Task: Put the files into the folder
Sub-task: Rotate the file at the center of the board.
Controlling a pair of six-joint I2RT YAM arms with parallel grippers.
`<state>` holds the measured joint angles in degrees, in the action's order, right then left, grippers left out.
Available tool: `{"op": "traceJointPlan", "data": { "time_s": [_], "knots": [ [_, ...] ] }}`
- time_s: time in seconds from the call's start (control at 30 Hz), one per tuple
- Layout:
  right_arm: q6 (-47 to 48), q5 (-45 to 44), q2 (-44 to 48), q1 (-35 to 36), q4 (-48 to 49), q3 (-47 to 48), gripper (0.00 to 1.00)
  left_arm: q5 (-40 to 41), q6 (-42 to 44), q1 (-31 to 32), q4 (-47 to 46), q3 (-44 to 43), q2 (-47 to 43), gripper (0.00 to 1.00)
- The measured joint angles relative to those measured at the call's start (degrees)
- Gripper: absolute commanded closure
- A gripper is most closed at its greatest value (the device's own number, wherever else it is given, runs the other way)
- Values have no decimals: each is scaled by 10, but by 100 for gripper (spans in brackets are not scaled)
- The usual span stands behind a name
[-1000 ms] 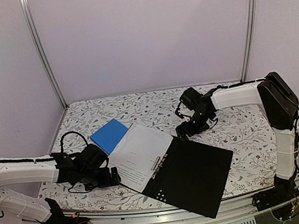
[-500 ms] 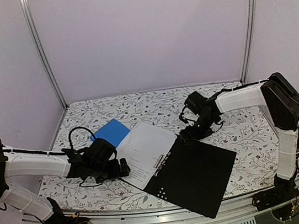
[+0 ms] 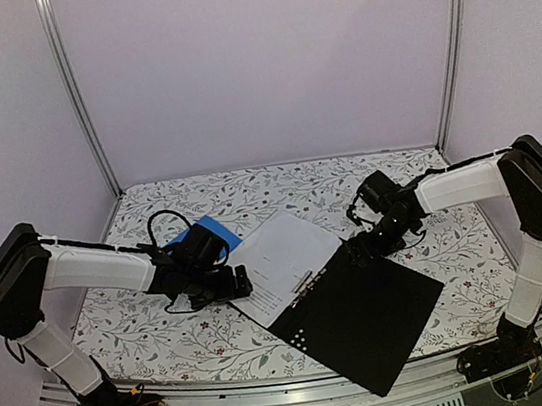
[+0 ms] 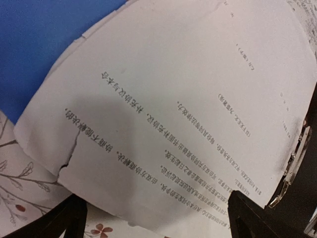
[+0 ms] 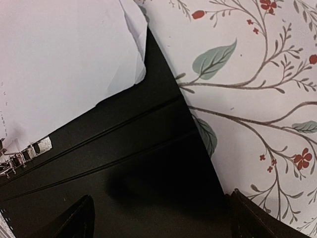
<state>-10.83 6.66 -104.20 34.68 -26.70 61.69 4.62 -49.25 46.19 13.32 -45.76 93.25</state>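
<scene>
Partly beneath files (image 4: 188, 89), blue folder (image 4: 44, 44)

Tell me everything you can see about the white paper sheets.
The white sheets, printed with black text, lie flat on the black inside of the open folder, one edge at the metal clip. A corner overlaps the blue folder. One edge has a small tear and one corner curls up.

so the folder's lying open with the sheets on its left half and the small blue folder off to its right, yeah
Not right: the small blue folder lies to the left of the open folder, beside the sheets. The top external view shows it; the rest holds.
</scene>
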Motion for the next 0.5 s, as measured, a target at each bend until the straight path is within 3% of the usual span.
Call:
{"op": "traceJointPlan", "data": {
  "time_s": [0.5],
  "knots": [
    [-101,14,115,9,73,-148,14,-44,76,-62,17,-171,142,0]
  ]
}}
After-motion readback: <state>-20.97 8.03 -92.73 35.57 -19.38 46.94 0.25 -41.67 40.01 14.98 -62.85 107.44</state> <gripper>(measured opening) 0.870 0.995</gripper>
